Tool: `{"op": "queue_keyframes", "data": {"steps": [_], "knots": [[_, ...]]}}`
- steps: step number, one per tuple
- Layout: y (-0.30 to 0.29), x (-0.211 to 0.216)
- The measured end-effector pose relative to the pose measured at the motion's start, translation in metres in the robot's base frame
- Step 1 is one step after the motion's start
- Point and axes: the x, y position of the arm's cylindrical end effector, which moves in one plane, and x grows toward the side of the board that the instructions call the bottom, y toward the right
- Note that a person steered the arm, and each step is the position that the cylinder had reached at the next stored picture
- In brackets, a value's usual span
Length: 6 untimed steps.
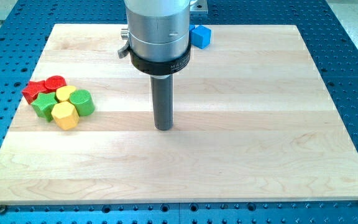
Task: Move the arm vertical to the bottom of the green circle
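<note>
While the rod hangs straight down over the middle of the wooden board (229,168), my tip (164,128) rests on the wood well apart from every block. It has no jaws or pads to open or shut, and it touches and holds nothing; it is a plain dark rod under a silver cylinder (156,28) with a black collar.

Near the view's left edge sits a tight cluster of six blocks. The green circle (82,101) is the block at the cluster's right side, so it is the one nearest my tip, though still well to the view's left of it and a little higher in the view. Just beside it, toward the view's bottom left, lies a yellow hexagon block (64,115), touching or almost touching it. Another yellow block (64,94), whose shape I cannot make out clearly, sits at the circle's upper left. A second green block (42,106) lies at the cluster's left, its shape unclear. Two red blocks close the group at the top: a red circle (55,83) and, left of it, a red block (33,91) with an angular outline.

Far from the cluster, at the view's top edge of the board, a blue block (201,35) shows just to the right of the silver cylinder, partly hidden behind it.

The board lies on a blue table (353,37) dotted with holes.
</note>
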Motion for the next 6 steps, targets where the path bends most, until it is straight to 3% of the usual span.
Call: {"op": "queue_keyframes", "data": {"steps": [1, 3, 4, 5, 6], "knots": [[0.0, 0.0], [0.043, 0.039], [0.052, 0.032], [-0.068, 0.06], [-0.187, 0.061]]}}
